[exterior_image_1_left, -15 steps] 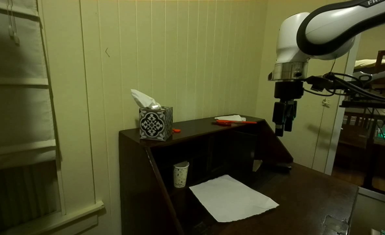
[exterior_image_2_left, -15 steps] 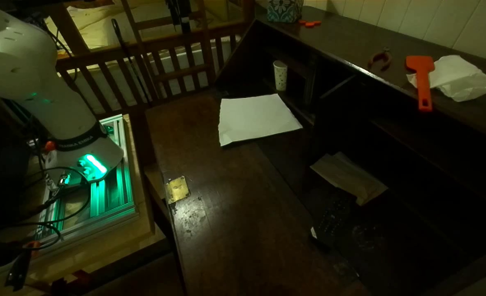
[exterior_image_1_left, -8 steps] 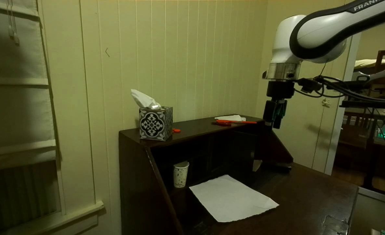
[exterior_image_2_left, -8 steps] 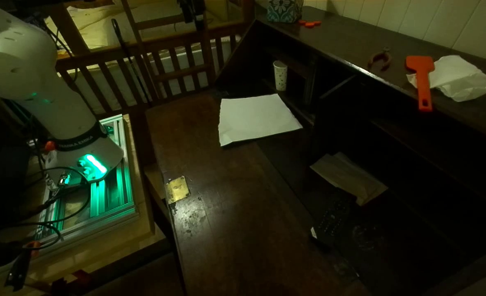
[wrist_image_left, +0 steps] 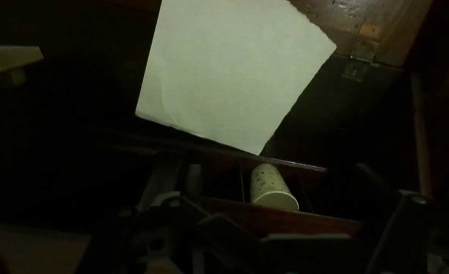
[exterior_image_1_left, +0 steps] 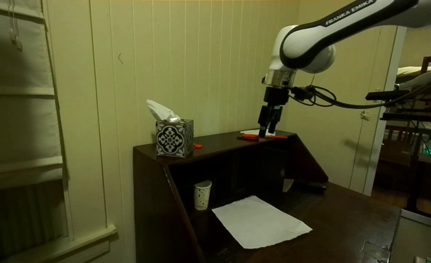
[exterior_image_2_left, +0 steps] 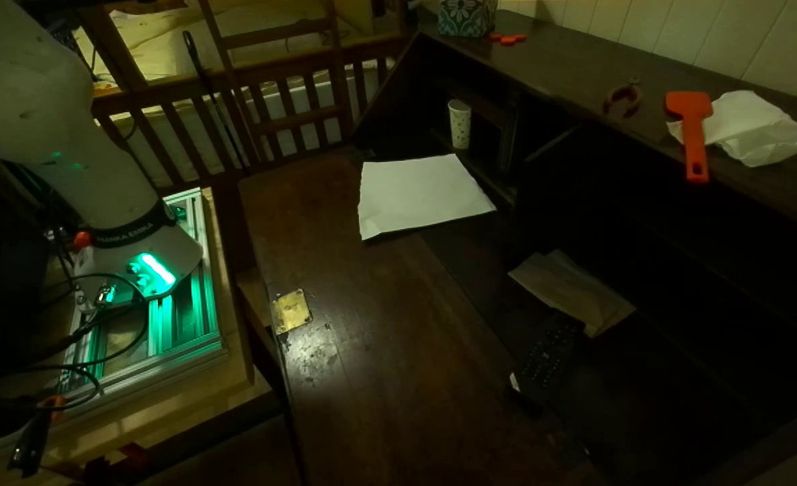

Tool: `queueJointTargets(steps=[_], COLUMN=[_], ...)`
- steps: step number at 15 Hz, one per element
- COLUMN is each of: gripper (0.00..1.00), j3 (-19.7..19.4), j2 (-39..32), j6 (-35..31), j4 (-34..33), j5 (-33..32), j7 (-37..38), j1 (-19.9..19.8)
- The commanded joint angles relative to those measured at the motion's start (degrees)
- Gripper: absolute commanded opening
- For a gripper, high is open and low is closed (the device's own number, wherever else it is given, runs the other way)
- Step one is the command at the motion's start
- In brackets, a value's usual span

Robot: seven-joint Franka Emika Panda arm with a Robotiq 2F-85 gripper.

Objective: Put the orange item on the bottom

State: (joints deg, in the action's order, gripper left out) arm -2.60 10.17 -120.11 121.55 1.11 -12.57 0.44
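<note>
My arm (exterior_image_1_left: 312, 40) reaches over the dark brown tabletop (exterior_image_2_left: 378, 364) and my gripper (exterior_image_1_left: 267, 132) points down, its jaws spread, with a gap showing between them. In an exterior view their tips overlap the far part of the shelf (exterior_image_2_left: 567, 57), the narrow level raised along the tabletop's back edge; how high they hang above it, I cannot tell.

The orange item (exterior_image_2_left: 508, 40) lies on the shelf, above the tabletop's back corner at the end with the tissue box (exterior_image_1_left: 174, 138). It is small, flat and lobed, just beside the tissue box; whether the two touch, I cannot tell. My jaws are well apart from it.

A brass plate (exterior_image_2_left: 292, 310) sits at the tabletop's front edge, the one facing my base (exterior_image_2_left: 172, 253). A white sheet (exterior_image_2_left: 422, 199) lies near the end edge below the tissue box. Behind the sheet, under the shelf and toward that same back corner, a speckled cup (wrist_image_left: 272, 182) stands upright; in my wrist view I see its side and its rim. Farther along, toward the back edge, lies a folded paper (exterior_image_2_left: 570, 290).

On the shelf, toward the opposite back corner, a red-orange scraper (exterior_image_2_left: 692, 131) lies partly over a crumpled paper (exterior_image_2_left: 759, 128), its handle pointing to the shelf's front edge. A C-shaped red thing (exterior_image_2_left: 634, 98) lies between the scraper and the orange item, nearer the scraper.
</note>
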Motion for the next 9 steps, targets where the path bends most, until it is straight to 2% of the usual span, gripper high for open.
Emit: queueJointTargets(steps=[1, 4, 6, 9], gripper=[1.0, 1.0, 1.0, 1.0], j3=[-1.0, -0.7, 0.6, 0.1], j2=[-11.9, -19.4, -24.6, -31.6], j6=[1.2, 2.2, 3.3, 4.2], j4=[-14.3, -23.6, -30.0, -38.3], j5=[4.7, 7.1, 6.5, 6.3], j7=[-6.6, -12.5, -13.8, -15.2], j1=[0.3, -0.5, -2.0, -1.2])
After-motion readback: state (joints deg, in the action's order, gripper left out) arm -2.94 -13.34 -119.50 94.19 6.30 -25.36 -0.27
